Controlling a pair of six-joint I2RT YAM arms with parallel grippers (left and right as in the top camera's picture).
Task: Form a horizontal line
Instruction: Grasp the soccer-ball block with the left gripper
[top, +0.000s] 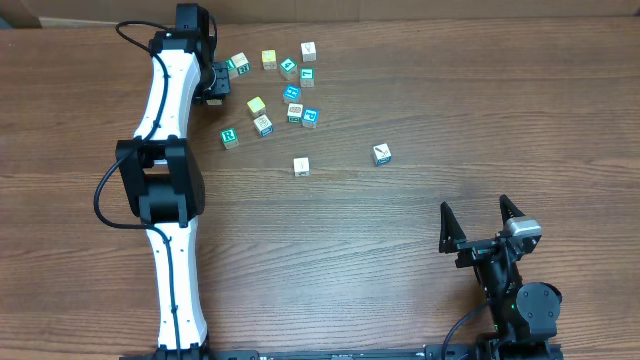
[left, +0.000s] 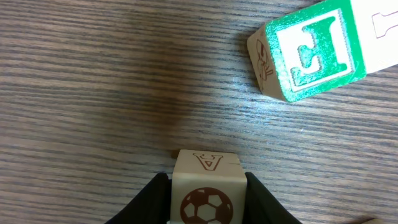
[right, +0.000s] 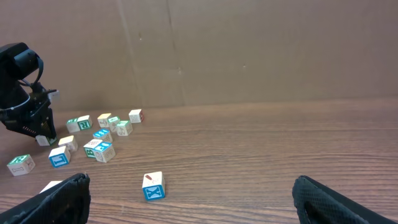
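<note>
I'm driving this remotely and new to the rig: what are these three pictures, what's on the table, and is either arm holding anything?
Two robot arms work at a wooden table. The overhead picture looks straight down; the other two come from cameras on each wrist. Small letter cubes lie scattered near the left arm. The left gripper is shut on an A cube with a football picture, near a green F cube. The right gripper is open, holding nothing.
</note>
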